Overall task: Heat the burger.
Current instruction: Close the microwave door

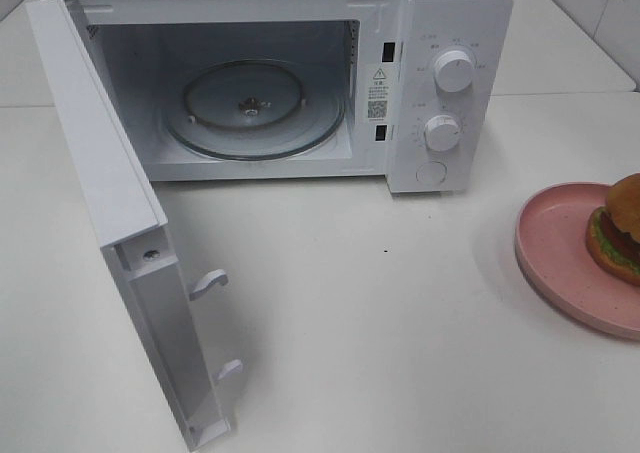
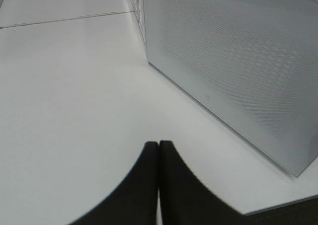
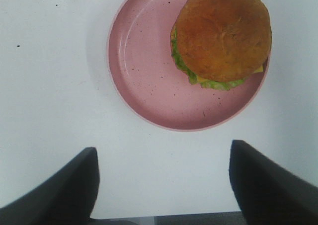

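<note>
I see the microwave [image 1: 300, 83], a white box, at the far middle of the table [image 1: 380, 323], with its door [image 1: 110, 213] swung wide toward the near left. Inside sits a round glass turntable [image 1: 255, 108], clear and ridged at its rim. Two round white knobs [image 1: 455, 71] stand one above the other on the right-hand panel, with a flat round button below them.

The burger [image 3: 221, 36] is on the pink plate [image 3: 144, 76] at the right edge of the table, well apart from the microwave. Its bun is smooth, domed and golden-brown, with frilly green lettuce and a corner of yellow cheese poking out underneath. The plate is round, shallow and finely speckled; the burger sits off-centre on it, close to the rim.

My right gripper [image 3: 161, 185] hangs above the table just beside the plate, its dark jaws spread wide with nothing between them. My left gripper [image 2: 159, 185] has its matte black fingers pressed flat together, empty, over bare table beside the door's perforated grey panel.
</note>
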